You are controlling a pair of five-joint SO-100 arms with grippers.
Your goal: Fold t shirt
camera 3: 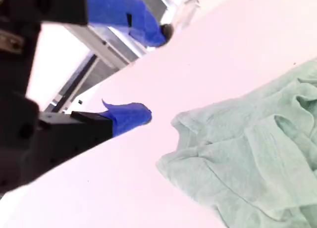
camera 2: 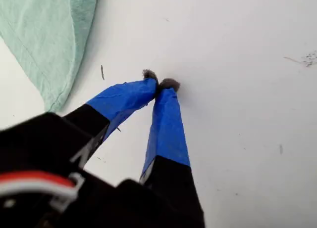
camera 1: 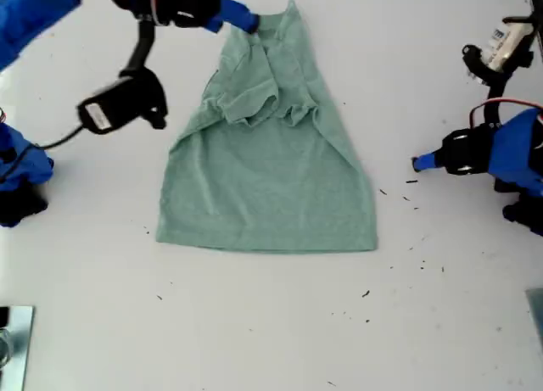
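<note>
The pale green t shirt (camera 1: 271,179) lies on the white table, hem toward the exterior view's bottom, its upper part bunched and folded over itself (camera 3: 247,159). My second gripper (camera 1: 244,21) (camera 3: 156,74) is open at the shirt's top edge, at the exterior view's upper left. Its blue fingers (camera 3: 130,116) are beside the cloth with nothing between them. My first gripper (camera 1: 417,163) (camera 2: 161,83) is shut and empty, tips together over bare table at the exterior view's right. It is apart from the shirt's corner (camera 2: 54,97).
A black wrist camera (camera 1: 123,103) hangs below the second arm at the exterior view's left. Small dark specks (camera 1: 411,196) dot the table near the first gripper. A metal object (camera 1: 13,340) sits at the exterior view's bottom-left corner.
</note>
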